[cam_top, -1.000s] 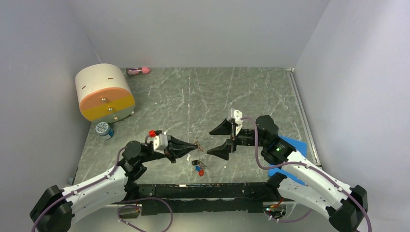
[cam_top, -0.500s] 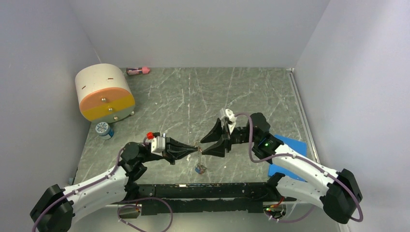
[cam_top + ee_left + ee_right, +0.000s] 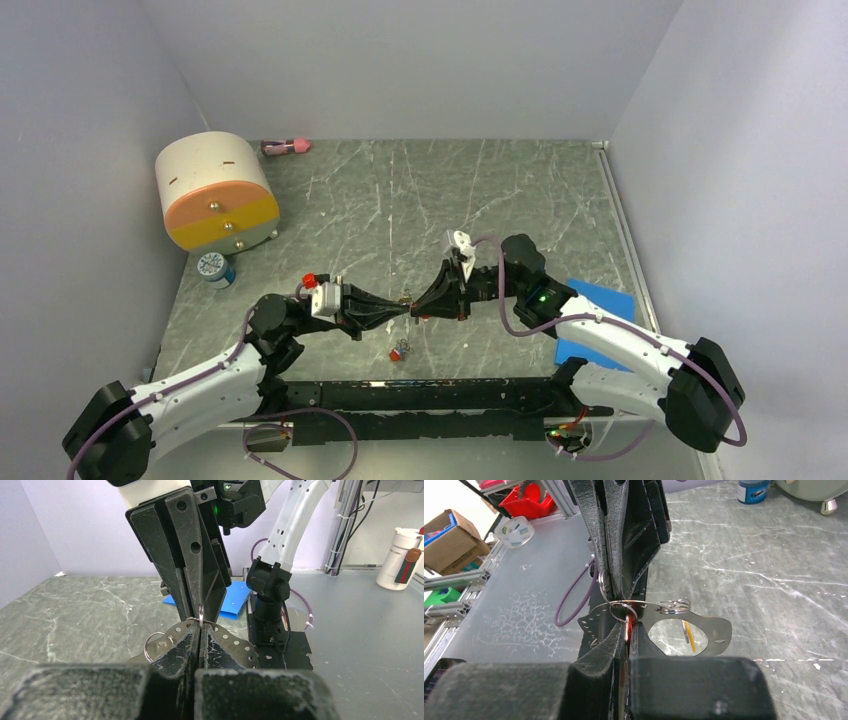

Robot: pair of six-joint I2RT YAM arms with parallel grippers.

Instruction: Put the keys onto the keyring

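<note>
Where the tips meet above the marbled table (image 3: 400,200), your left gripper (image 3: 200,632) clamps the flat, perforated silver keyring (image 3: 711,630), your right gripper (image 3: 422,308) pinches a red-headed key (image 3: 628,626); a second red key (image 3: 397,352) lies nearby.

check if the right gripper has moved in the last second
Yes. The right gripper has swung left, away from the blue sheet, and closed, its tips now meeting the left gripper.

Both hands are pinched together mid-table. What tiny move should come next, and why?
Probably the right hand should ease its red key onto the keyring: the left hand is shut on it, and the key sits right at its wire loop.
</note>
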